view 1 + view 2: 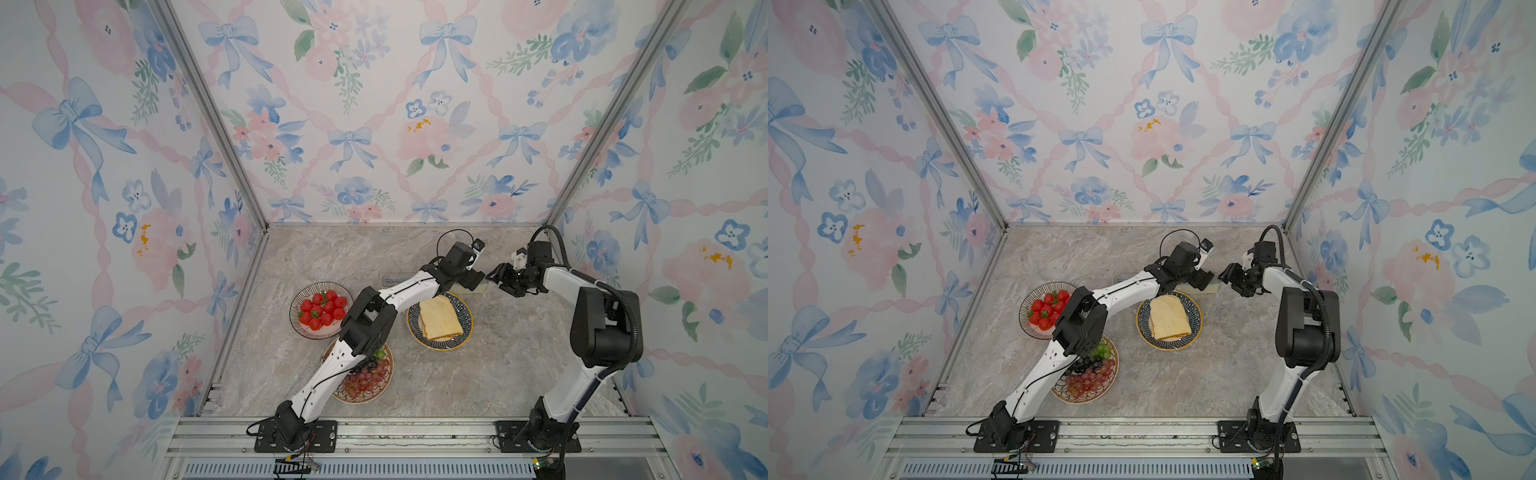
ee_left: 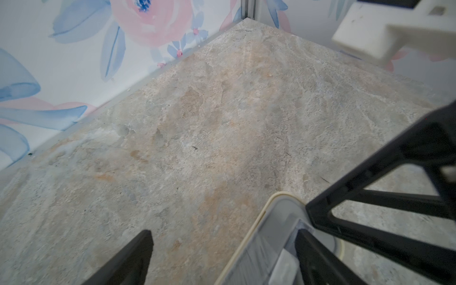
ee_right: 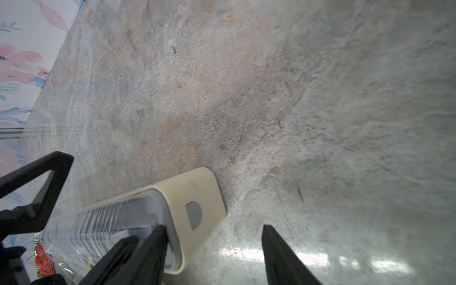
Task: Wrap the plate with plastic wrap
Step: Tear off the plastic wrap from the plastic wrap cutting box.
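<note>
Cream box (image 1: 392,279) with a grey lid lies on the stone-pattern table (image 1: 316,257), just behind the plate (image 1: 440,345) of bread (image 1: 440,320), centre of both top views. Plastic wrap (image 3: 81,229): glossy, crinkled film along the lid, lower left of the right wrist view.

Left gripper (image 2: 222,232) at the box's right end, jaws spread wide. One finger (image 2: 318,256) over the lid, contact unclear; the other clear of the box.

Right gripper (image 3: 212,226) at the same end, jaws apart. One finger (image 3: 150,254) over the lid, the other past the end cap.

Strawberries (image 1: 322,309) and grapes (image 1: 368,376) on plates lower left of the bread.
</note>
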